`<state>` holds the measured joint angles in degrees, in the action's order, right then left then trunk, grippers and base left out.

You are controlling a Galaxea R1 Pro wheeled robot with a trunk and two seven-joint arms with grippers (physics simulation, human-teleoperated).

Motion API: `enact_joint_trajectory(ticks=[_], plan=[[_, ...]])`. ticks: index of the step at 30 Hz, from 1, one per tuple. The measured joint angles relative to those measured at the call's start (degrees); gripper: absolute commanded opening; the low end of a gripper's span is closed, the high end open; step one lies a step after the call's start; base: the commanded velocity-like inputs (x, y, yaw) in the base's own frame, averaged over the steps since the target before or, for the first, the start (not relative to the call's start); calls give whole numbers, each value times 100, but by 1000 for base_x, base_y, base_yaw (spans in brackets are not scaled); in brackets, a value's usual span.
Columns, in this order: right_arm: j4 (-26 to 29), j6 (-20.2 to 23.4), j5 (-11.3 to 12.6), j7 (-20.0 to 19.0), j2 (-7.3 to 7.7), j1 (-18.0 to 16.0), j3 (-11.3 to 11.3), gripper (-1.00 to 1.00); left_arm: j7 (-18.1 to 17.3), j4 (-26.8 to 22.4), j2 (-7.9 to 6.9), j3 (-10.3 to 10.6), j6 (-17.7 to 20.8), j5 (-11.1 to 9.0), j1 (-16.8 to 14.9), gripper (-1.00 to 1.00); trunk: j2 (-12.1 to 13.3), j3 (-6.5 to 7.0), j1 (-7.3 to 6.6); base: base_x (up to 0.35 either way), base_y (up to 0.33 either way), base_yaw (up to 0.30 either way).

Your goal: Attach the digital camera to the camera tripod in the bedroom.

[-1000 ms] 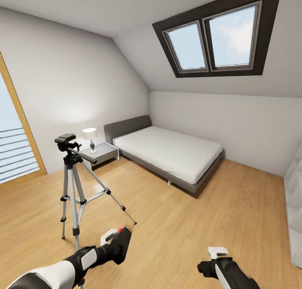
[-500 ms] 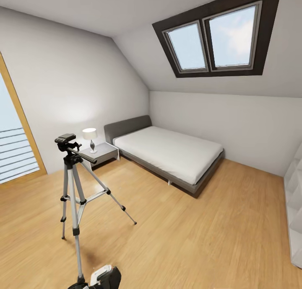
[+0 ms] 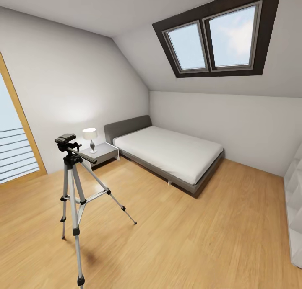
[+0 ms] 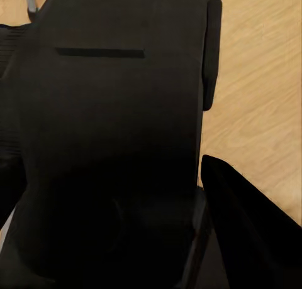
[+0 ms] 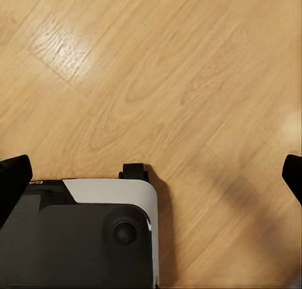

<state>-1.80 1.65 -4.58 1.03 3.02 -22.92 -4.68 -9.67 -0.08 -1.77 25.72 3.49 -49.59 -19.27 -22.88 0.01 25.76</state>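
- Attic-style, the bedroom showed a light wood floor (image 3: 201, 238), a low grey bed (image 3: 167, 153) under the skylight (image 3: 214, 39), and a lamp (image 3: 89, 135) on a bedside stand.
- The camera tripod (image 3: 72, 184) stood on the floor at the head view's left, its head plate bare.
- Both arms, raised a second earlier, had dropped out of the head view; the left one had carried a black object with a red spot.
- In the left wrist view a large black shape, probably the digital camera (image 4: 113, 138), sat right against the lens; whether the jaws clenched it could not be told.
- The right gripper (image 5: 151, 182) hung over bare floor, its jaws spread apart.
- Judged so, mounting had not begun.
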Motion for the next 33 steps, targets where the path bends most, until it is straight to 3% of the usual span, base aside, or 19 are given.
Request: enact_joint_trajectory(ticks=[8,13,25,29,33], plan=[[2,-256,23,0,5,349,-11,100,8,1,-152,-1,-145,0,365,-100,0,0,0,0,0,0],[2,-430,32,0,-2,740,-32,100,7,-1,-350,-15,-289,54,626,-100,-1,-1,-1,0,0,0],[-1,-921,373,-2,-43,1310,-58,100,5,-7,-408,-10,-542,99,708,-100,0,1,0,0,0,0],[2,-1072,478,2,-53,1401,-60,100,5,-8,-411,-9,-554,284,714,-100,0,1,0,0,0,0],[0,-1116,513,3,-57,1431,-60,100,4,-10,-408,-8,-566,775,716,-100,0,1,0,0,0,0]])
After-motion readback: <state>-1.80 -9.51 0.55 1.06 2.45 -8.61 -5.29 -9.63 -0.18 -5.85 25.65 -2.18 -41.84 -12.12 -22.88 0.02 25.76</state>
